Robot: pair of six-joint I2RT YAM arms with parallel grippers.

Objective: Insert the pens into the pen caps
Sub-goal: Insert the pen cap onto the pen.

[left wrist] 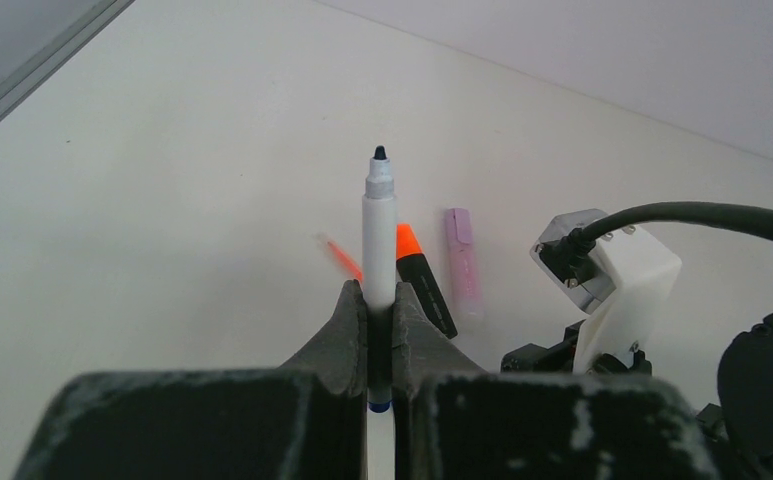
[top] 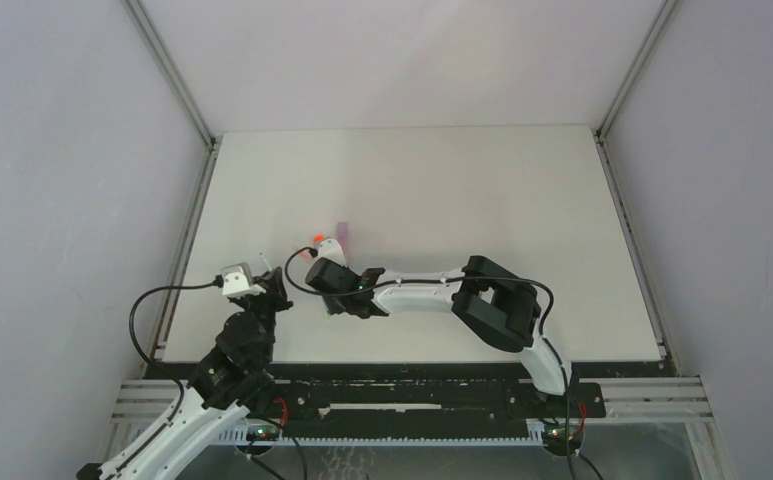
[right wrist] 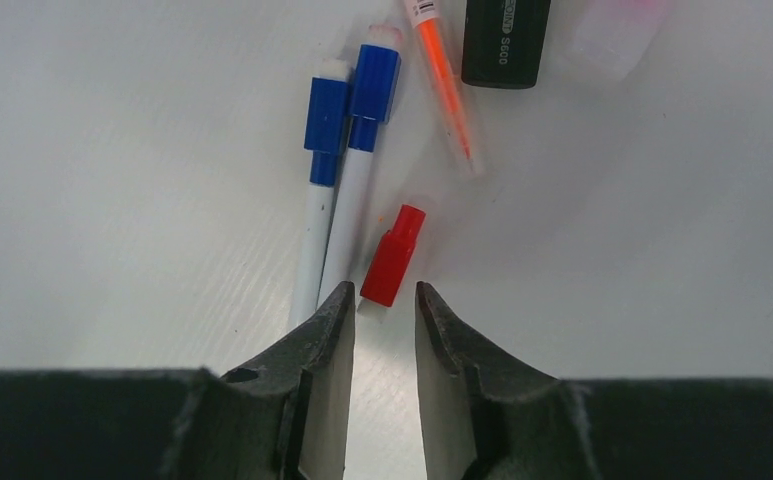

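The pen (left wrist: 379, 240), uncapped and dark-tipped, sits clamped in the left gripper (left wrist: 379, 300) above the table (top: 462, 180), near its front-left corner. A red cap (right wrist: 393, 256) lies just ahead of the right gripper (right wrist: 382, 292), whose fingers are parted, beside two blue-capped pens (right wrist: 324, 200). We judge the cap pickup is in hand: lower, close, then align cap with tip.
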